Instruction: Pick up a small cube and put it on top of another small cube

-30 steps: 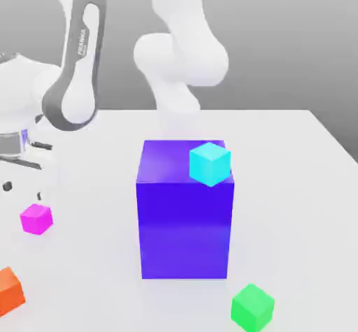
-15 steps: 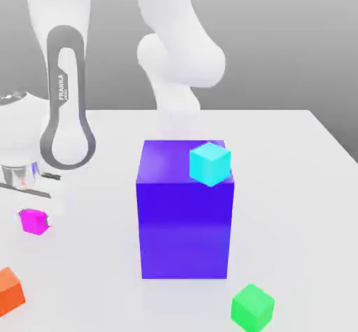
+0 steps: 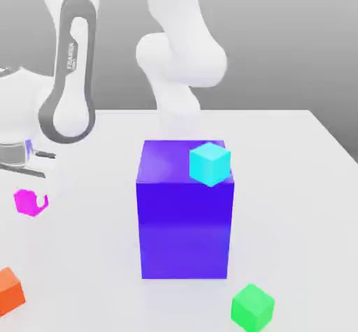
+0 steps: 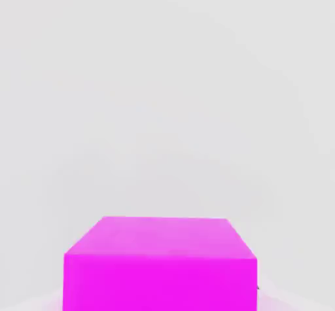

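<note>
The small magenta cube [image 3: 26, 202] hangs a little above the white table at the exterior view's left, with my gripper [image 3: 32, 200] shut on it from above. One pale finger [image 3: 44, 201] curls round the cube's right side. In the hand view the magenta cube [image 4: 160, 264] sits close under the camera with white table behind it. A small cyan cube [image 3: 210, 163] rests on the top right corner of the large blue-purple block [image 3: 184, 219]. A small green cube [image 3: 252, 307] lies on the table in front of that block.
An orange cube [image 3: 10, 290] sits at the front left edge of the exterior view. The tall blue-purple block stands in the table's middle. The white arm [image 3: 180, 51] rises behind the block, and the table [image 3: 294, 184] is bare white to the right.
My gripper came down over the magenta cube and shut on it. It has since risen a little with the cube, drifting to the exterior view's left.
</note>
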{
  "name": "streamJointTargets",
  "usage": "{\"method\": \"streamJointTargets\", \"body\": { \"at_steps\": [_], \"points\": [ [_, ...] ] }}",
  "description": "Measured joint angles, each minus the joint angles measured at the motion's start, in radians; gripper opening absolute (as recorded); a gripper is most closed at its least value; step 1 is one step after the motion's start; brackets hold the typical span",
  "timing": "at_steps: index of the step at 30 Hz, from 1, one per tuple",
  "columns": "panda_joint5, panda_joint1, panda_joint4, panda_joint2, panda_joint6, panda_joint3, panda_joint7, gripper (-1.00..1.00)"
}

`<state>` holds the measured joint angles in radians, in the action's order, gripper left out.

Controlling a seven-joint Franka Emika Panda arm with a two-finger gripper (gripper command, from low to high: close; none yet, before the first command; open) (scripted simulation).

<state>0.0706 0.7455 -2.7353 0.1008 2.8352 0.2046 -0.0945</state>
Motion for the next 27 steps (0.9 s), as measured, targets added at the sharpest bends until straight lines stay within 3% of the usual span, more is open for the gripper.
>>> {"method": "streamJointTargets", "body": {
  "at_steps": [27],
  "points": [
    [-0.144,-0.267,0.125,-0.104,-0.132,-0.201,0.859,-1.00]
  ]
}}
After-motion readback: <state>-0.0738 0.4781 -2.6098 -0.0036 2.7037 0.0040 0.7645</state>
